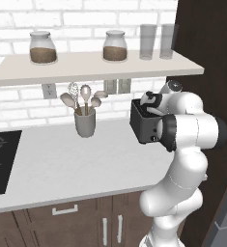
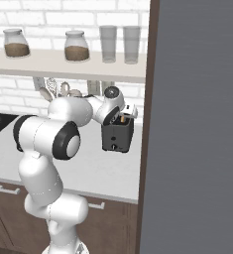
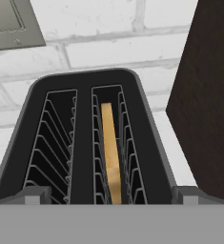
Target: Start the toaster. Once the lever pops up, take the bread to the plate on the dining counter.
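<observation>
Gripper [image 3: 111, 199] hangs fully open and empty right above the toaster [image 3: 85, 138], bread [image 3: 112, 152] in the slot beneath it, probably lined up for pulling the slice out.

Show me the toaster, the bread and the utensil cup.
toaster [image 2: 117, 135], right base view, front face.
bread [image 3: 112, 152], hand view, top edge in the right slot.
utensil cup [image 1: 85, 123], left base view, grey side.

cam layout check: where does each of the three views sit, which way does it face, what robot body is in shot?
Left base view: behind-left, facing the counter; white arm lower right.
Right base view: behind-right, same counter; arm lower left.
Hand view: above, looking down the toaster slots at the bread; open fingers at bottom.
Shared: toaster, utensil cup.
</observation>
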